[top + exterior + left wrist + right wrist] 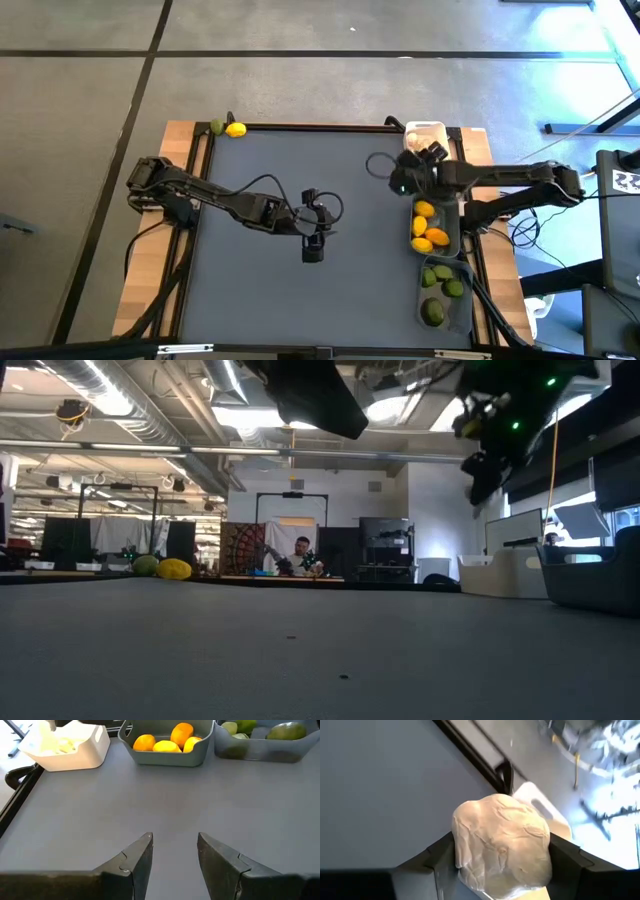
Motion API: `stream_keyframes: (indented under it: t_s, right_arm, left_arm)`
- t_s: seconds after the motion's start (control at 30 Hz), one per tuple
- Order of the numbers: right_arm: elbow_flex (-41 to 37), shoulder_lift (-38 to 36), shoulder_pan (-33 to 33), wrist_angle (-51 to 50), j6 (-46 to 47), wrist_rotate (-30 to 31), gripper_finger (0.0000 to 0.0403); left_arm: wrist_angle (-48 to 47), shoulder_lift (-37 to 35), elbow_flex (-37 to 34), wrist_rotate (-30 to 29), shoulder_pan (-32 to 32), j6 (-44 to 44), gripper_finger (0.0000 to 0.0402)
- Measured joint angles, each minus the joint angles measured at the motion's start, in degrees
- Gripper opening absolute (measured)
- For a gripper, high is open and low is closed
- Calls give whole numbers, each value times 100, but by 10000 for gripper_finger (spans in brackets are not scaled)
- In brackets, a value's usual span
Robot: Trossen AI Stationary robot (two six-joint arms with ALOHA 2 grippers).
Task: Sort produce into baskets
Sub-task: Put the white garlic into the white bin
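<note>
Grey matte tabletop (300,200) with a pale wooden border, in an open workshop with a person seated far behind. Landmark: the white rounded plastic basket (425,132) at the table's far right corner. The right gripper (502,865) hovers just beside this basket, its jaws clamped on a pale, papery garlic-like bulb (501,845), apparently about to be dropped in. Next to the white basket, toward the near edge, the grey-green plastic basket (452,238) already holds yellow-orange lemon-like fruits (424,209); beyond that, the translucent grey basket (462,310) holds dull green lime-like fruits (443,277). Still unsorted, as judged: one yellow lemon-like fruit (236,129) and one green lime-like fruit (216,127), lying touching at the far edge, well apart from the white basket. The left gripper (175,852) waits mid-table, fingers apart, empty. Nothing obstructs the route between.
</note>
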Motion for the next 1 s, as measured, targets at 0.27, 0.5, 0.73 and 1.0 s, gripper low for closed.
stream_keyframes:
  t_s: [0.27,0.5,0.73,1.0]
  right_arm:
    - [0,149,-1382,33,-418,-937,221]
    - [0,499,-2129,346,-711,-1338,221]
    - [0,1077,-2820,338,-883,-1708,221]
    - [-2,1457,-2956,342,-1073,-1679,221]
  left_arm:
    - [0,0,0,0,0,-148,150]
    - [0,2,0,0,-11,-246,150]
    - [-2,2,0,0,-11,-257,150]
    - [-2,2,0,0,-11,-256,150]
